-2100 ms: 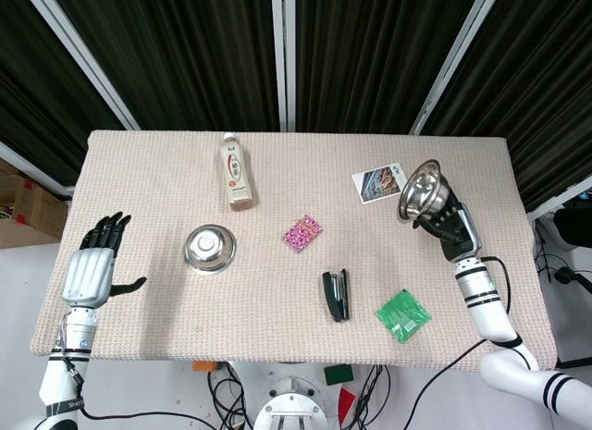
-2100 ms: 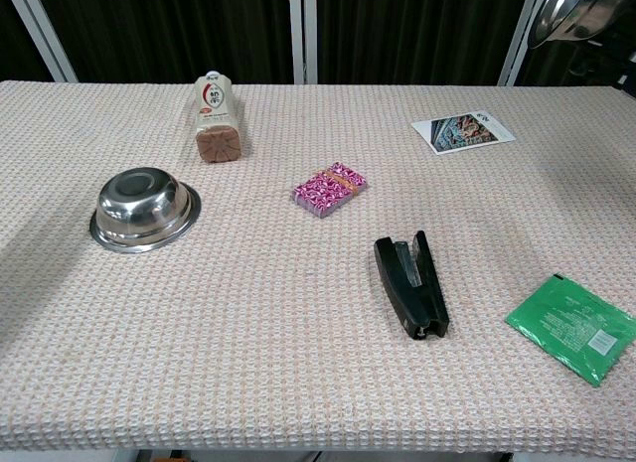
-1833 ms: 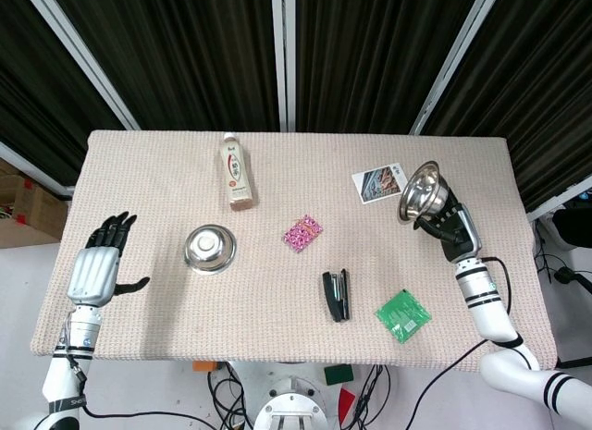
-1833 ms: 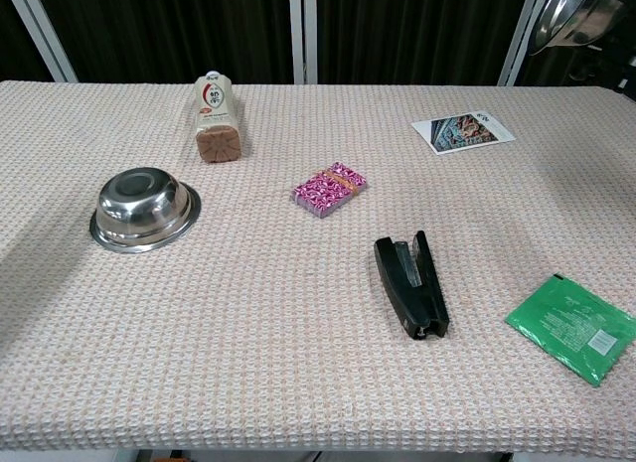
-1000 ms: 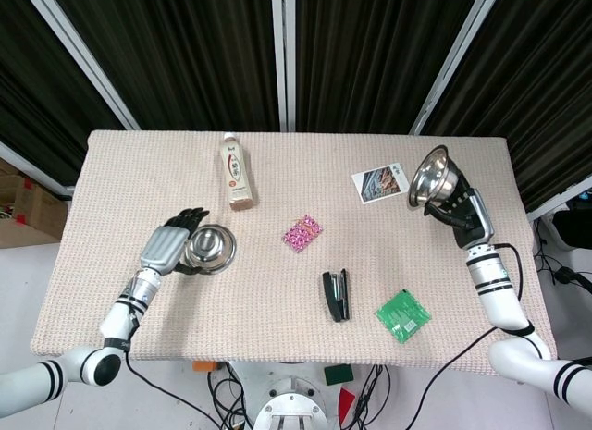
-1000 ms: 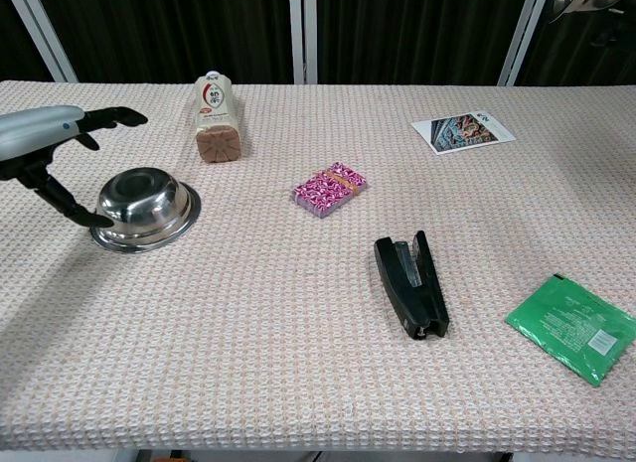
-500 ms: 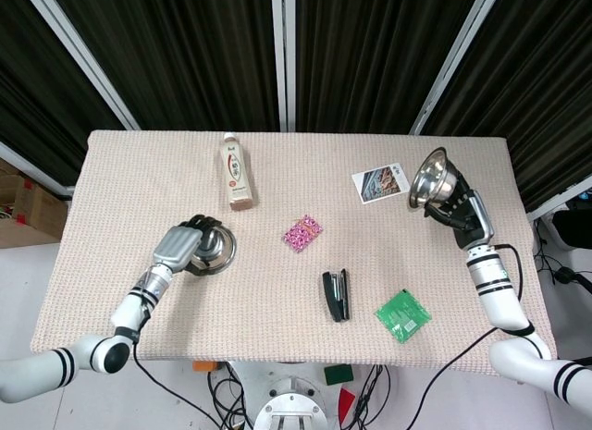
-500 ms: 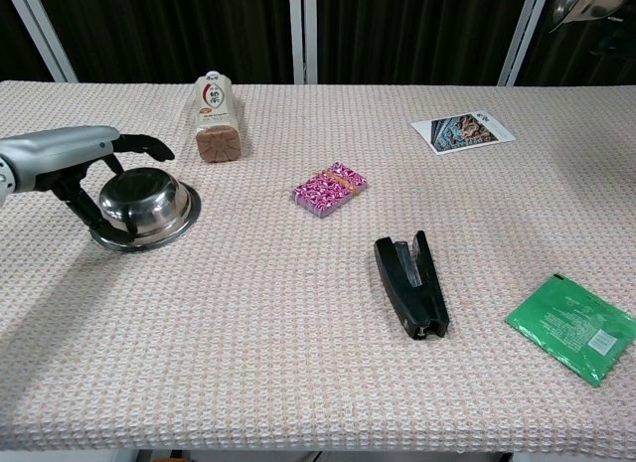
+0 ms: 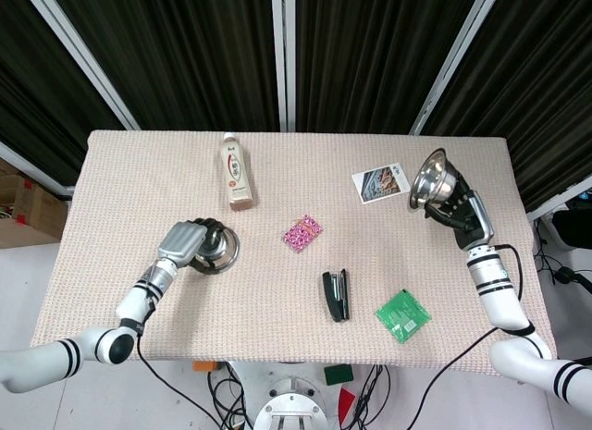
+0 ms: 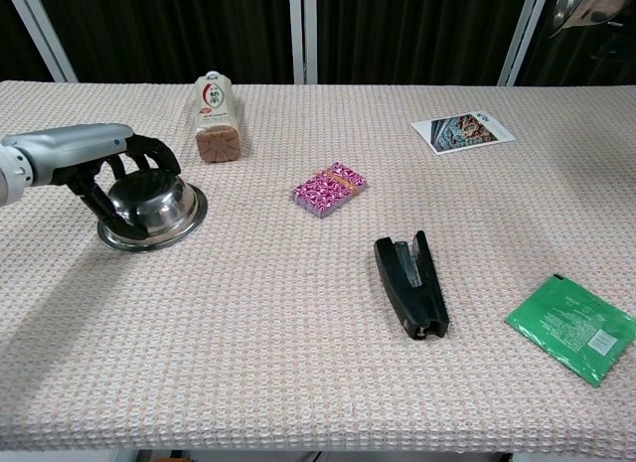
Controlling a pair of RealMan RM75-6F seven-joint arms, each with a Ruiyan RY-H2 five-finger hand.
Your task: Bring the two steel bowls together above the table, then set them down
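A: Where are the two steel bowls?

B: One, the upturned bowl, sits mouth-down on the left part of the table. The left hand is draped over its dome, dark fingers wrapped round the sides, grasping it. Its near rim looks slightly tilted off the cloth in the chest view, though I cannot tell for sure.

A: And the other?

B: The raised bowl is held in the air over the right edge of the table, tipped on its side with its mouth facing left. The right hand cradles it from behind and below, fingers closed on it. The chest view shows only its rim at the top right corner.

A: What lies between them?

B: A bottle lying flat behind the upturned bowl, a pink packet near the middle, a black stapler in front of that, a green pouch at the front right, and a photo card just beside the raised bowl.
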